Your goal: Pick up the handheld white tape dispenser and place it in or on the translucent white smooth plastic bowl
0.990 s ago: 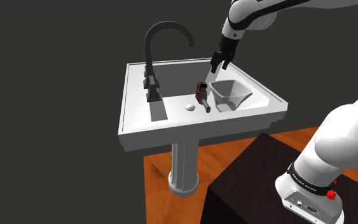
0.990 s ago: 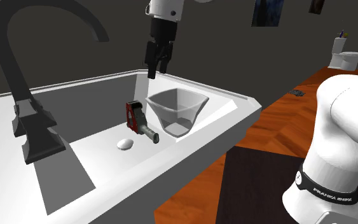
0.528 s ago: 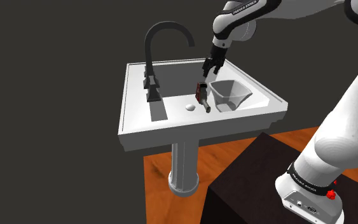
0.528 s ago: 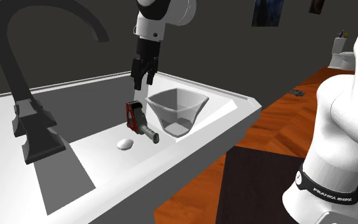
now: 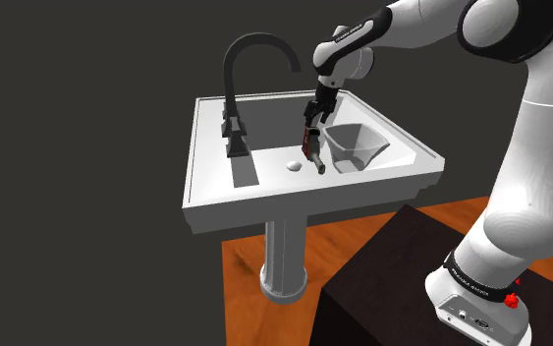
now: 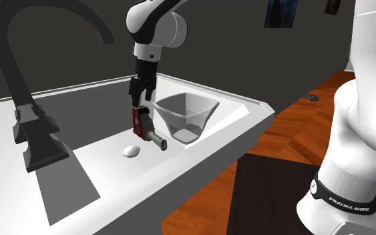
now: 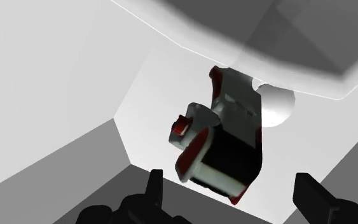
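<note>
1. Bowl [image 6: 194,101]: is standing just beside the tape dispenser [image 6: 141,122], walling off the tape dispenser's flank on the second exterior view's right.
2. Faucet [image 5: 233,93]: is rising well apart from the tape dispenser, on the shoulder view's left, and is leaving open basin floor between.
3. Drain knob [image 6: 131,151]: is lying low on the floor near the tape dispenser, on its faucet side.
4. Sink [image 5: 205,192] wall: is sloping up close behind the tape dispenser.
5. Gripper [image 6: 138,100]: is occupying the room directly above the tape dispenser. Its fingers are standing wider apart than the tape dispenser, leaving a gap on each side.
</note>
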`<action>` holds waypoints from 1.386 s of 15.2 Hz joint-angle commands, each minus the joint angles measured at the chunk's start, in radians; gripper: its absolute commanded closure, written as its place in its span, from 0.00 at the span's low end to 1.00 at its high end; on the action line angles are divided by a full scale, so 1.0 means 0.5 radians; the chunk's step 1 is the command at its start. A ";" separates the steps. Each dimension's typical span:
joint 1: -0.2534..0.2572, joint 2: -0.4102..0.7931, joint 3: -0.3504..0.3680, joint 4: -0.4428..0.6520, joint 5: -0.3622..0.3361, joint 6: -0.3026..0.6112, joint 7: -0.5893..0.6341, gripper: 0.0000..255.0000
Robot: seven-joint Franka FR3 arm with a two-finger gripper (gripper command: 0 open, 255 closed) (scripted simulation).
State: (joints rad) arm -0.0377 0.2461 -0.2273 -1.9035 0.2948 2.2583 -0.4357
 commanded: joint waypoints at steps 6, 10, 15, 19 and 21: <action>-0.004 0.124 0.025 -0.009 0.060 0.128 -0.040 0.00; -0.004 0.125 0.025 -0.008 0.060 0.128 -0.040 0.00; -0.004 0.124 0.025 -0.008 0.060 0.127 -0.040 1.00; -0.004 0.122 0.025 -0.009 0.059 0.126 -0.040 1.00; -0.004 0.122 0.025 -0.009 0.059 0.126 -0.040 1.00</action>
State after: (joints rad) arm -0.0393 0.3067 -0.2144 -1.9069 0.3252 2.3216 -0.4553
